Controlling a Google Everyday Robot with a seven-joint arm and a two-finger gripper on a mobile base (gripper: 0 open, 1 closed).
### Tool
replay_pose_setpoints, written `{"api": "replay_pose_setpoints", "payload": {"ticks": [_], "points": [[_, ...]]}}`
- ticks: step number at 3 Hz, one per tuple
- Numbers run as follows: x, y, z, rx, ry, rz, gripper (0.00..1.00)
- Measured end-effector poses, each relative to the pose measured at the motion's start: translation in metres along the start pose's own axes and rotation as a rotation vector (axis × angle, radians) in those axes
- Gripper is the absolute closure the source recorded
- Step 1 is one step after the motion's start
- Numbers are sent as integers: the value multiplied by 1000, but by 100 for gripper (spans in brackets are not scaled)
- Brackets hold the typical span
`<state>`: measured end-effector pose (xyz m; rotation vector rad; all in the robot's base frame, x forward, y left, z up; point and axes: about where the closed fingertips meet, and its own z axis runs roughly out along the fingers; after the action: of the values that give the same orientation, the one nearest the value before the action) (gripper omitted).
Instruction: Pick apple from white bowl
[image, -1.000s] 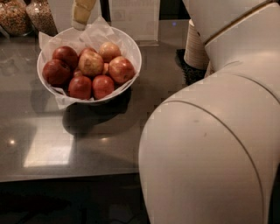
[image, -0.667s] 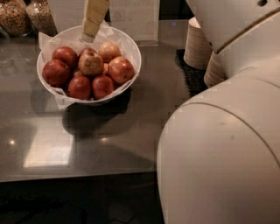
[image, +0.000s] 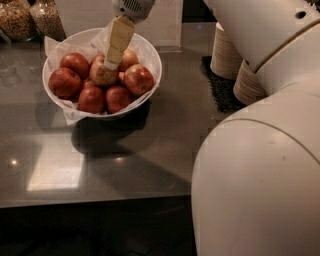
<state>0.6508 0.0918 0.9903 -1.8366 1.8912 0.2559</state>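
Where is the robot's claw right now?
The gripper is in the upper left of the camera view, above the white bowl, its tip right by the pale yellow-tan apple amid the red apples.

We find the white bowl (image: 153, 64) far left on the tabletop (image: 150, 155), the apple (image: 101, 76) in its middle. The gripper (image: 112, 64) hangs over that apple (whether it is touching, we cannot tell). Stacked bowls (image: 227, 52) stand right; jars (image: 17, 20) are behind.
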Motion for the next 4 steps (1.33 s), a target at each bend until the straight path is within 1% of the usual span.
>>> {"api": "replay_pose_setpoints", "payload": {"ticks": [1, 2, 3, 4], "points": [[-3, -1, 34, -51, -33, -11, 0], [-8, 8, 86, -138, -45, -32, 0], [-8, 8, 86, -138, -45, -32, 0], [-8, 8, 86, -138, -45, -32, 19]]}}
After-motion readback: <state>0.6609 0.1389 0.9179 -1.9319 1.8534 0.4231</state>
